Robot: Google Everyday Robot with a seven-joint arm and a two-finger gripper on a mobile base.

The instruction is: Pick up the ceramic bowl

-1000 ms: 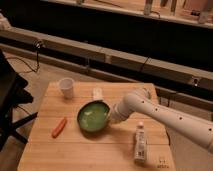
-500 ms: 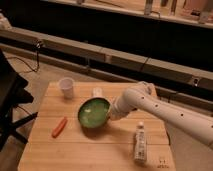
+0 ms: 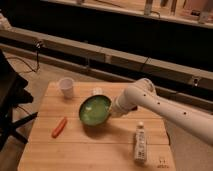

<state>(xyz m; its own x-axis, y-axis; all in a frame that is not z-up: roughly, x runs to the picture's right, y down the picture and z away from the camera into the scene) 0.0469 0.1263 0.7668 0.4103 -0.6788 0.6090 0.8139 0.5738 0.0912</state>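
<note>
The ceramic bowl [image 3: 93, 111] is round, glossy green with a darker rim, and is held above the middle of the wooden table [image 3: 75, 155]. It is tilted, with its right edge raised and a shadow under it. My gripper [image 3: 113, 108] comes in from the right on the white arm [image 3: 165, 110] and grips the bowl's right rim, shut on it.
A small white cup [image 3: 66, 86] stands at the table's back left. An orange carrot-like item [image 3: 59, 127] lies front left. A white bottle [image 3: 141, 143] lies front right. A small pale object [image 3: 97, 91] sits just behind the bowl. A dark chair [image 3: 10, 100] stands at the left.
The bowl has tipped and risen slightly at its right rim, where the gripper holds it. The arm has shifted a little up and right.
</note>
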